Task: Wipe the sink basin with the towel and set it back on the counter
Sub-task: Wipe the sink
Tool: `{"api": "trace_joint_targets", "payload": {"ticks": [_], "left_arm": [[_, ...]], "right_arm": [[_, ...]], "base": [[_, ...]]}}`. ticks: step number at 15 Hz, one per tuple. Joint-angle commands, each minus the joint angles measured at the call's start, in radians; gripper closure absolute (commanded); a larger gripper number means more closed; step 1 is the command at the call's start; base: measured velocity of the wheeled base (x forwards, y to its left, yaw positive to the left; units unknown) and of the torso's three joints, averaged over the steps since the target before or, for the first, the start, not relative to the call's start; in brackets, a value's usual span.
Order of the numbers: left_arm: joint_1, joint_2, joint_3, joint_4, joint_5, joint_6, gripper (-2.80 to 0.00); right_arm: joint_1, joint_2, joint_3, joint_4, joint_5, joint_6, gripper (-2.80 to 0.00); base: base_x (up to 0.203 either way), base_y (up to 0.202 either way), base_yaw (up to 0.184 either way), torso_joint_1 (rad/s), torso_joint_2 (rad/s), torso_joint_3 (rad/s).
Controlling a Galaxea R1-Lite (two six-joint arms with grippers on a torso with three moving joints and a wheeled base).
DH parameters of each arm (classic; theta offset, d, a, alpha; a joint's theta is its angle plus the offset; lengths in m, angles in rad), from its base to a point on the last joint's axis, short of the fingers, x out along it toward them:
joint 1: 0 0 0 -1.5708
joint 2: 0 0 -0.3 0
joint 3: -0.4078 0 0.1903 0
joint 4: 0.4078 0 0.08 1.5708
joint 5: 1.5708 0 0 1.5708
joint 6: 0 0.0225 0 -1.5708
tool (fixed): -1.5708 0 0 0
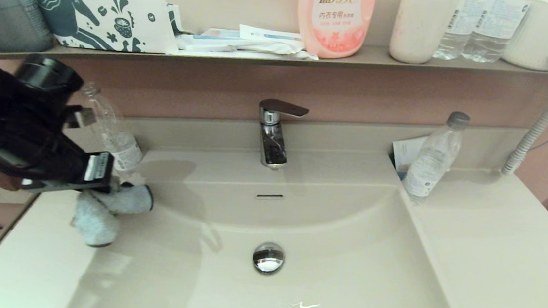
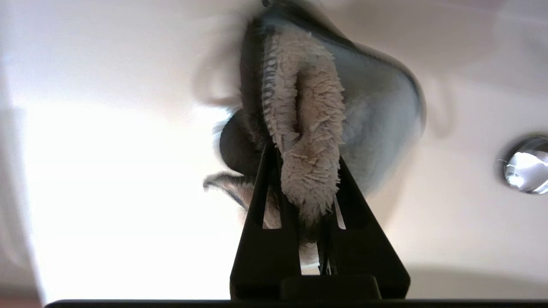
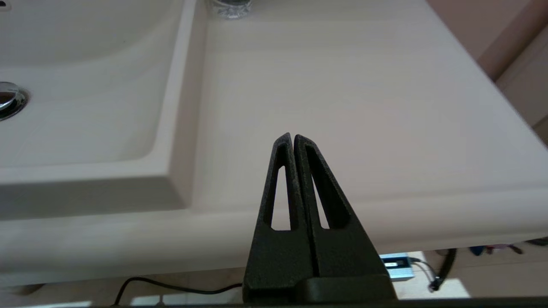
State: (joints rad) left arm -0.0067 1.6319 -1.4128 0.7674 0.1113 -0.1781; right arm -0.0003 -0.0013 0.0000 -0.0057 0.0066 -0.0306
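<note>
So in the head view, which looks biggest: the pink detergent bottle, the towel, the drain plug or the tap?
1. Pink detergent bottle, though its top is cut off.
2. Towel, bunched in the left pincer.
3. Tap, close to the towel, so unsure.
4. Drain plug, clearly smallest.
</note>
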Motion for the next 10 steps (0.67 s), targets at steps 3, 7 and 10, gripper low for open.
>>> {"api": "trace_joint_targets", "payload": {"ticks": [3,7,10], "left_arm": [[0.134,-0.226,-0.09,0.336,0.06,0.016,0.0],[0.436,-0.347,0.014,0.375,0.03,0.192,0.0],[0.662,-0.369,0.173,0.264,-0.085,0.368,0.0]], "right_arm": [[0.002,0.001,0.0,0.003,0.0,-0.002,0.0],[0.002,0.001,0.0,0.003,0.0,-0.002,0.0],[0.002,0.001,0.0,0.003,0.0,-0.002,0.0]], "base": [[0.0,0.0,0.0,0.0,0.0,0.0],[0.0,0.0,0.0,0.0,0.0,0.0],[0.0,0.0,0.0,0.0,0.0,0.0]]}}
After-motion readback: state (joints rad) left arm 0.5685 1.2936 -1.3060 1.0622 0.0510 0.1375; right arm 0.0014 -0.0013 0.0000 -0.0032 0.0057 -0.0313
